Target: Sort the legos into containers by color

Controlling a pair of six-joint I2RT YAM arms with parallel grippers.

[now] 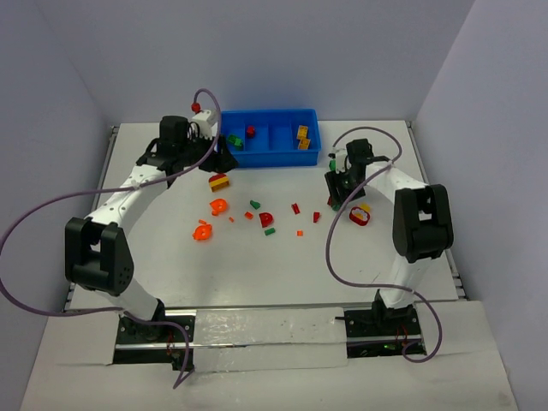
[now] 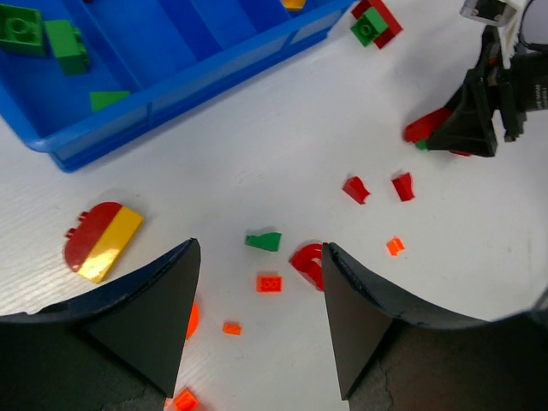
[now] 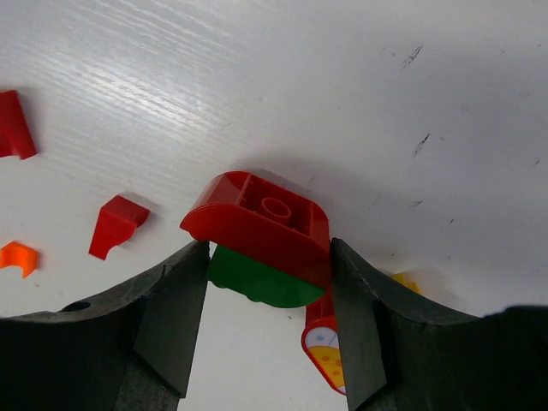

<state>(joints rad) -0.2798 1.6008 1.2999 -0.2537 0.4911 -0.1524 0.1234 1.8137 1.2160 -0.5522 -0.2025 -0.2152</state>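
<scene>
Starting nearest the arm bases, loose legos (image 1: 267, 219) lie scattered on the table (image 1: 171, 257) well in front of the blue tray (image 1: 274, 160). These orange, red and green bits look hard, light and smooth, so they will likely skid unless pinched squarely across flat sides. Nearer the tray's right end, the right gripper (image 3: 267, 257) is clamped on a red-on-green stack (image 3: 265, 218), fingers against its two ends; the stack probably needs splitting. By the tray's left front corner, the left gripper (image 2: 259, 248) hangs wide and empty. Inside the tray, green, red and yellow-orange pieces sit in separate compartments.
</scene>
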